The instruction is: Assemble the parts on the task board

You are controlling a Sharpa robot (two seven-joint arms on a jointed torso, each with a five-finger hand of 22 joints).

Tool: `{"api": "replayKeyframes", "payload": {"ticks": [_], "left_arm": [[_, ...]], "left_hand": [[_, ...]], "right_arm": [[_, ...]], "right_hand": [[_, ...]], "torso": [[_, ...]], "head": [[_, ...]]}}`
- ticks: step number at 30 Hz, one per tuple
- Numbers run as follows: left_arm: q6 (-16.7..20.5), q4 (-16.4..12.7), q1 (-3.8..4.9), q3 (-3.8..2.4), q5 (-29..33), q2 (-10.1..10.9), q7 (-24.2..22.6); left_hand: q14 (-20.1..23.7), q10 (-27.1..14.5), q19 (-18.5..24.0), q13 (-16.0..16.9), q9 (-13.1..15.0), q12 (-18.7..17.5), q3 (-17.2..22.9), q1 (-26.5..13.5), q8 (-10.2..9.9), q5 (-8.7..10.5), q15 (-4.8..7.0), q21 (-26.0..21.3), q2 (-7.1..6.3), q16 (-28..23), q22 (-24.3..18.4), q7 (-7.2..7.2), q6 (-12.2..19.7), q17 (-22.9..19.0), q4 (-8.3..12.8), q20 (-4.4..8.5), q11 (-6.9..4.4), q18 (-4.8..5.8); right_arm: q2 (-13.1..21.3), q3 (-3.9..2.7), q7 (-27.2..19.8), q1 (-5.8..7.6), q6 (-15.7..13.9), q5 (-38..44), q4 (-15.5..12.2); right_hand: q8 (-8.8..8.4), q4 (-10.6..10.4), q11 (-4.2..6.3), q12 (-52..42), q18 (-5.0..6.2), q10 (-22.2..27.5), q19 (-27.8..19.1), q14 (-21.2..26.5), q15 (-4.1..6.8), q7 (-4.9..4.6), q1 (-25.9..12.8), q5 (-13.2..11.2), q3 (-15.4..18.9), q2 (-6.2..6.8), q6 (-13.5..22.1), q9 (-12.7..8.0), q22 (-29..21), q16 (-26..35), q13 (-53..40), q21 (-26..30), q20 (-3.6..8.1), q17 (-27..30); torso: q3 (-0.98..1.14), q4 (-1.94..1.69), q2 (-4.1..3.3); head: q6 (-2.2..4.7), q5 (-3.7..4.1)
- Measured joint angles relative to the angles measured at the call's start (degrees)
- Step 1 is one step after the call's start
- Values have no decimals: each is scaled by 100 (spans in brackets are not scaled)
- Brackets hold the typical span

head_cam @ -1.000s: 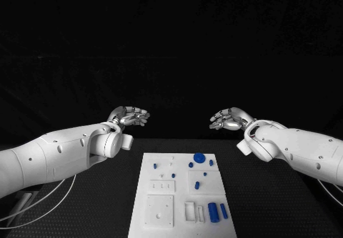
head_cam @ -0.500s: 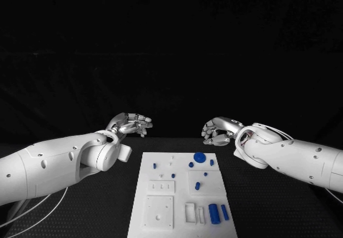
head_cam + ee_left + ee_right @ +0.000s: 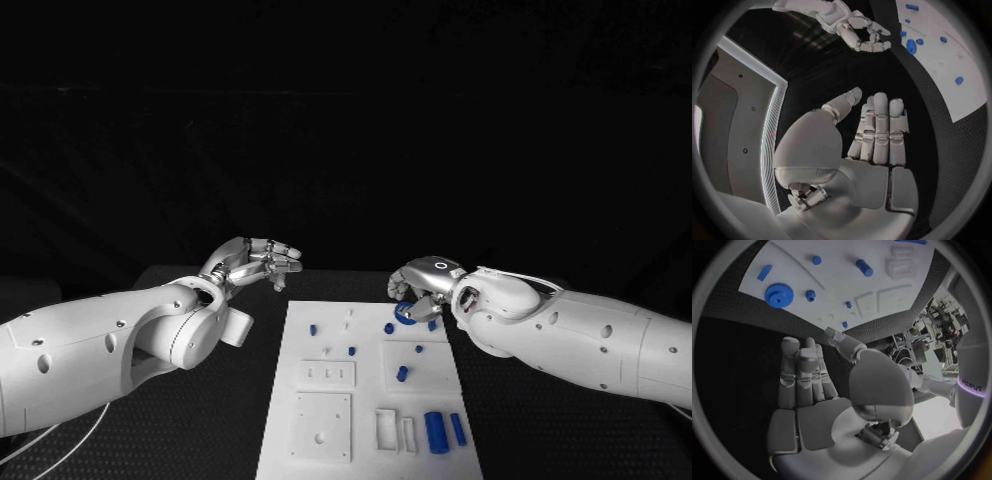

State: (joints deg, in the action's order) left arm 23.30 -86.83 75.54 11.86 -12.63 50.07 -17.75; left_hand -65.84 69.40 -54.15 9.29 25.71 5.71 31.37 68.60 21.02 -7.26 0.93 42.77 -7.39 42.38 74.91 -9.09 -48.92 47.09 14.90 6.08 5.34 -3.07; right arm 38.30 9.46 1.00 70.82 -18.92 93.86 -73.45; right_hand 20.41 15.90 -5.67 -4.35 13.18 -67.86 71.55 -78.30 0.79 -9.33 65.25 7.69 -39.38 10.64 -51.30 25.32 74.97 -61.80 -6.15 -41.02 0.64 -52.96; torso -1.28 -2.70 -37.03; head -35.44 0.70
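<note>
Now my right hand [image 3: 420, 291] has dropped from its raised position of a second ago and swung inward, so it hangs over the far right corner of the white rectangular task board [image 3: 325, 415], just above the round blue toothed gear [image 3: 408, 313]. From the right wrist camera I see its fingers [image 3: 798, 375] stretched out side by side with nothing between them and the gear [image 3: 777, 294] lying on the board beyond the fingertips, so I read the hand as empty and not yet touching the part. My left hand [image 3: 254, 262] has stayed at about the same height and hovers off the board's far left corner; the left wrist camera shows its fingers [image 3: 879, 132] straight and empty.

Smaller blue pegs [image 3: 402, 374] sit scattered along the board's right half, and a larger blue cylinder [image 3: 436, 432] lies beside a slim blue pin [image 3: 457, 429] at the near right corner.

To me the shift means the right arm is committing to the gear as the first pick. Nothing looks assembled yet, so I judge the task barely begun.
</note>
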Motion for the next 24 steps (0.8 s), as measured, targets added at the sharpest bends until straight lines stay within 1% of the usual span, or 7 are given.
{"api": "replayKeyframes", "payload": {"ticks": [7, 13, 15, 17, 19, 21, 24], "left_arm": [[-66, -112, 0, 1, -177, 10, -16], [-92, -215, 0, 0, -238, 54, -27], [-97, -243, 0, -1, -257, 62, -33], [-100, -262, 0, -2, -265, 70, -37], [-102, -276, 0, -2, -270, 80, -41], [-105, -280, 0, -4, -276, 87, -44], [-108, -300, 0, -4, -285, 101, -47]], "left_hand": [[-8, 77, 20, 28, 31, 0, 0, -85, 0, 0, 8, 33, 24, 44, 0, 27, -69, 6, 0, 20, 1, 0], [-8, 77, 21, 28, 30, -22, 0, -107, 0, 0, 8, 33, 2, 44, 0, 30, -72, 5, 0, 19, 1, 0], [-8, 76, 21, 28, 30, -54, 0, -107, -44, 0, 8, 49, 2, 44, 4, 30, -72, 3, 0, 19, 2, 0], [13, 52, 22, 19, 24, -102, 0, -132, -68, 0, -13, 70, -23, 44, 4, -12, -30, -4, 0, 19, 25, 0], [23, 22, 42, 11, 19, -106, 0, -145, -88, 0, -23, 70, -36, 44, 4, -11, -30, -9, 0, 38, 55, 3], [24, -6, 43, 10, 19, -109, 0, -145, -88, 0, -23, 70, -36, 55, 4, -32, -10, -10, 0, 38, 43, 5], [29, -37, 62, -1, 7, -134, 0, -166, -127, 0, -28, 70, -15, 66, 3, -51, 10, -11, 0, 19, 61, 6]], "right_arm": [[-104, 0, 131, -133, 22, 443, 82], [-179, -3, 234, -193, 23, 760, 175], [-205, -3, 274, -219, 20, 860, 208], [-219, -2, 317, -236, 15, 959, 220], [-238, -1, 350, -240, 13, 1030, 252], [-255, -2, 380, -240, 13, 1100, 291], [-280, -2, 414, -239, 13, 1172, 351]], "right_hand": [[-23, -3, -1, 22, -61, 1, -21, 43, 1, 17, -30, -130, -67, 30, -16, -4, -1, -71, 26, -50, 21, 54], [-23, -35, -6, 22, -63, 7, -21, 43, 1, 17, -5, -183, -97, 66, -16, -11, -1, -98, 42, -76, 21, 76], [-35, -43, -7, 22, -63, 7, -21, 45, -1, 17, -2, -223, -137, 125, -16, -17, -1, -112, 54, -102, 21, 97], [-47, -82, -7, 38, -76, 7, -21, 64, -19, 17, -19, -259, -175, 184, -16, -24, -1, -133, 71, -111, 21, 115], [-47, -89, -6, 43, -78, 8, -21, 71, -27, 17, -15, -260, -182, 196, -16, -27, -1, -143, 76, -111, 21, 125], [-47, -99, -7, 43, -79, 8, -21, 71, -27, 17, -15, -287, -193, 196, -16, -27, -1, -143, 83, -111, 21, 136], [-79, -130, -30, 43, -81, 31, -21, 71, -27, 17, -15, -369, -255, 256, -16, -37, -2, -178, 102, -135, 21, 160]], "torso": [[-33, -56, -131], [-54, -80, -230], [-61, -87, -258], [-65, -96, -286], [-70, -103, -306], [-73, -112, -327], [-77, -125, -354]], "head": [[20, 53], [25, 64], [29, 69], [33, 73], [34, 74], [34, 80], [34, 92]]}}
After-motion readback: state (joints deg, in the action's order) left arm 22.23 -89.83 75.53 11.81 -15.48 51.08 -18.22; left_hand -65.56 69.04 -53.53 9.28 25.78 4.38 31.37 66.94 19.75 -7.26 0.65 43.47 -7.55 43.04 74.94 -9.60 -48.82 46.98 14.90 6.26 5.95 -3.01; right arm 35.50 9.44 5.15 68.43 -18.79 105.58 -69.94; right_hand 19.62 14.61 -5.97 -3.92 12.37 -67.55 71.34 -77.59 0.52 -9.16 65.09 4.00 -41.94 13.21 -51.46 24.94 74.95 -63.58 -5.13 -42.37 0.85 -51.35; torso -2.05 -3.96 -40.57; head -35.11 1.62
